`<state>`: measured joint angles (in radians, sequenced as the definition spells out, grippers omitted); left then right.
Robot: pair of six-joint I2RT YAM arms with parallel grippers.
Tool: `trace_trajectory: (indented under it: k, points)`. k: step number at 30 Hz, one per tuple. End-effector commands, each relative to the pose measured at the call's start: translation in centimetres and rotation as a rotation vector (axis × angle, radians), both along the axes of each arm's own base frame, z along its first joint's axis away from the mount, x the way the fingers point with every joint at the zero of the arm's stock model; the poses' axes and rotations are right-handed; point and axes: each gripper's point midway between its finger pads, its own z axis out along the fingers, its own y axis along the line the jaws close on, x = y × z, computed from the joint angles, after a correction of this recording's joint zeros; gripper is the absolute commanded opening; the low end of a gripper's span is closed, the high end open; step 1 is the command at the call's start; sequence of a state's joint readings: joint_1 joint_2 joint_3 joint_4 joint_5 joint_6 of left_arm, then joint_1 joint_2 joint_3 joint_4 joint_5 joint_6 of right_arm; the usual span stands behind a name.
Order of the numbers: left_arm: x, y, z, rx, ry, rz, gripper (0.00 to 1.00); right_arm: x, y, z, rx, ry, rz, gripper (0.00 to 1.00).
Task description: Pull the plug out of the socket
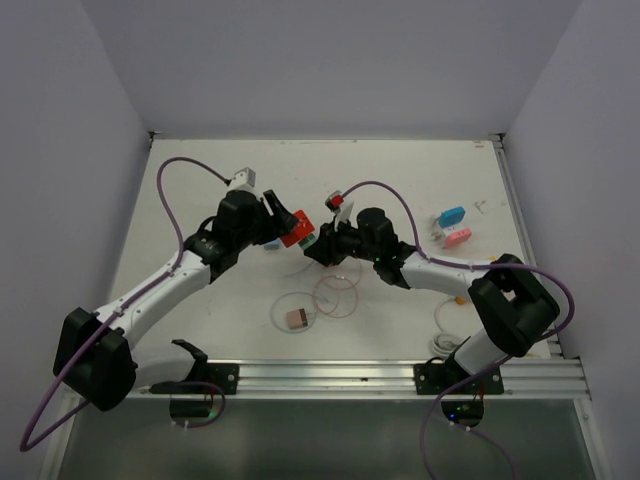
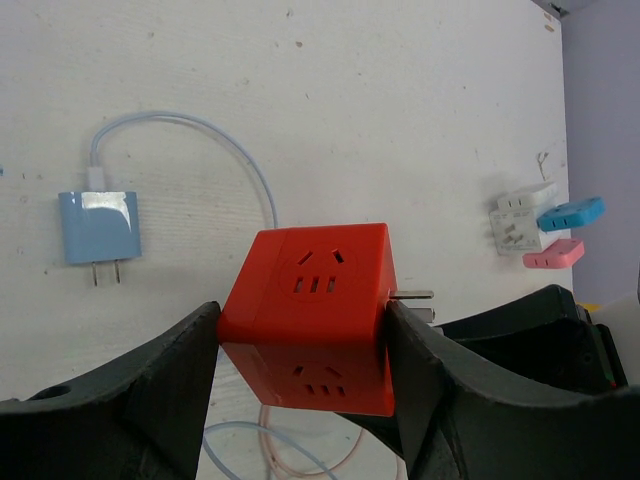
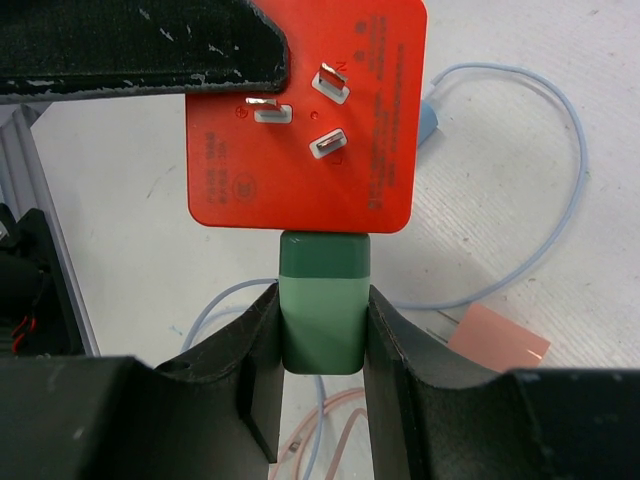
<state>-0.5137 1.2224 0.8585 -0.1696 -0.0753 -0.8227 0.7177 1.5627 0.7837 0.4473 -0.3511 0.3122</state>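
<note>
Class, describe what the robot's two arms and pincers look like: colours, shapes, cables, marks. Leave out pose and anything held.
The left arm and right arm both have white links between bulky black joints, each trailed by a looping purple cable. The left pincer and right pincer each have two thick, wedge-shaped matte-black fingers; one shows faint white scuffs.

The socket was seen as smooth red plastic with a soft satin sheen, and its prongs as bright bare metal. The plug was shown in matt green plastic. The fingers of the left gripper and those of the right gripper were made of black matt plastic, scuffed with pale marks. The table was seen as dull, white-painted, slightly rough board. A glossy finish was noted on the blue charger, and brushed metal on the rail.
</note>
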Motion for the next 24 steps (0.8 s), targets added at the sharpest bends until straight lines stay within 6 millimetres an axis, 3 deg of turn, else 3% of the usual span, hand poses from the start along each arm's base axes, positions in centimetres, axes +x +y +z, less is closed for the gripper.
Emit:
trace_trajectory:
  k: [1, 5, 13, 24]
  points:
    - [1.6, 2.1, 1.7, 0.002, -0.077, 0.136, 0.0, 0.7, 1.1, 4.5, 0.077, -0.109, 0.033, 0.0]
    - [2.2, 3.5, 2.5, -0.011, -0.101, 0.217, 0.0, 0.5, 1.1, 4.3, 0.073, -0.102, 0.046, 0.0]
    - [4.5, 9.0, 5.2, 0.026, -0.195, 0.436, 0.0, 0.0, 1.5, 3.8, 0.057, -0.086, 0.08, 0.0]
    - [5.8, 14.3, 4.9, -0.003, -0.189, 0.598, 0.0, -0.5, 2.2, 2.9, 0.038, -0.065, 0.119, 0.0]
